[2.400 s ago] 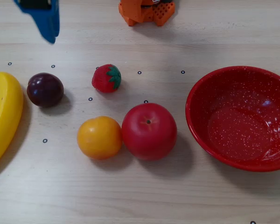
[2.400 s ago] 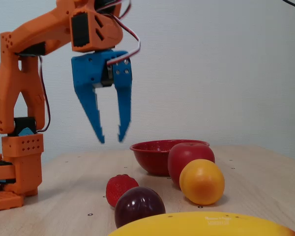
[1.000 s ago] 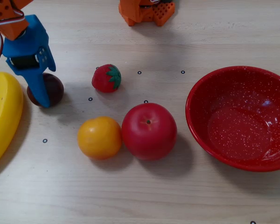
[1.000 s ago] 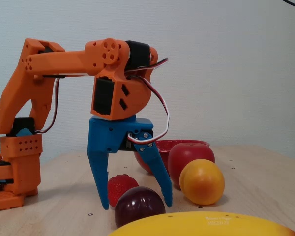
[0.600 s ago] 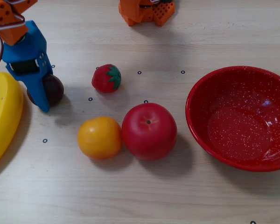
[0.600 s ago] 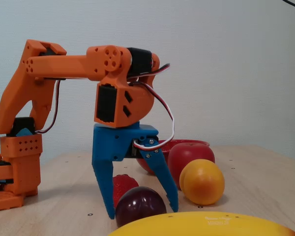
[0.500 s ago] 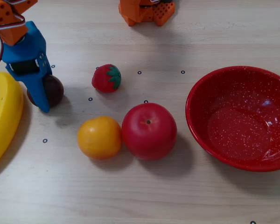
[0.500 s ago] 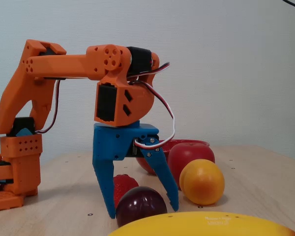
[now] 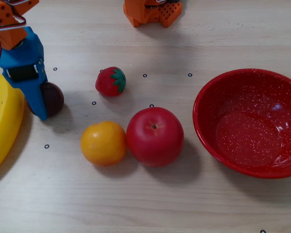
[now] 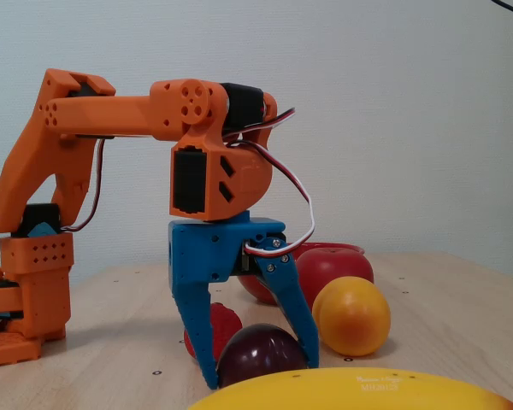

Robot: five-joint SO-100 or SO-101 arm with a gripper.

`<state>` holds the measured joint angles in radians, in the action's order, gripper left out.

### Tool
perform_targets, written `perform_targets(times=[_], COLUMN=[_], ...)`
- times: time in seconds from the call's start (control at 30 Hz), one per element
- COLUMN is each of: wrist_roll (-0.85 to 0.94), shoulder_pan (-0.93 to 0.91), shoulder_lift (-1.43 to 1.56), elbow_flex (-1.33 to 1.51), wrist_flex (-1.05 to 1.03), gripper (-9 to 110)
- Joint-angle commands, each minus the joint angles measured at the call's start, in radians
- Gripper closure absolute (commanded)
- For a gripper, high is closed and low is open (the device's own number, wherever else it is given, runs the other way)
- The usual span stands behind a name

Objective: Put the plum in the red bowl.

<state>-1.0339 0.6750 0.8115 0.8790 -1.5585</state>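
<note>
While my arm reaches down at the left of the top-down fixed view, my end effector stands low over the counter with its two blue fingers spread around the plum. One finger stands on each side of the fruit, close against it; I cannot tell whether both touch it. The plum rests on the counter, just beside the banana, which lies at the left edge.

The red bowl sits at the right edge of that view, upright, well apart from the plum. Between them stand three fruits: the strawberry near the plum, and the orange touching the apple in front. The apple is near the bowl's rim, not touching it.

From the side view, the orange shows right of my fingers, and the banana crosses the bottom edge.
</note>
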Motion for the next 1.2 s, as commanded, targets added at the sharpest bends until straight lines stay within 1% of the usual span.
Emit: perform_targets(times=[0.0,0.07,0.13,0.17,0.2,0.33,0.63,0.7,0.8,1.0,1.17], wrist_roll=[-0.029,-0.025,-0.023,-0.018,-0.023,-0.029,-0.034,-0.029,-0.011,0.037,0.140], shoulder_pan=[0.031,0.031,0.032,0.034,0.034,0.035,0.023,0.014,-0.015,-0.153,-0.351], shoulder_lift=[0.035,0.035,0.037,0.040,0.043,0.058,0.153,0.179,0.242,0.350,0.439], elbow_flex=[-0.021,-0.021,-0.020,-0.018,-0.018,-0.057,-0.321,-0.377,-0.414,-0.426,-0.431], wrist_flex=[0.012,0.012,0.012,0.011,0.005,-0.054,-0.345,-0.388,-0.388,-0.388,-0.388], gripper=[71,79,91,100,101,101,101,101,101,101,101])
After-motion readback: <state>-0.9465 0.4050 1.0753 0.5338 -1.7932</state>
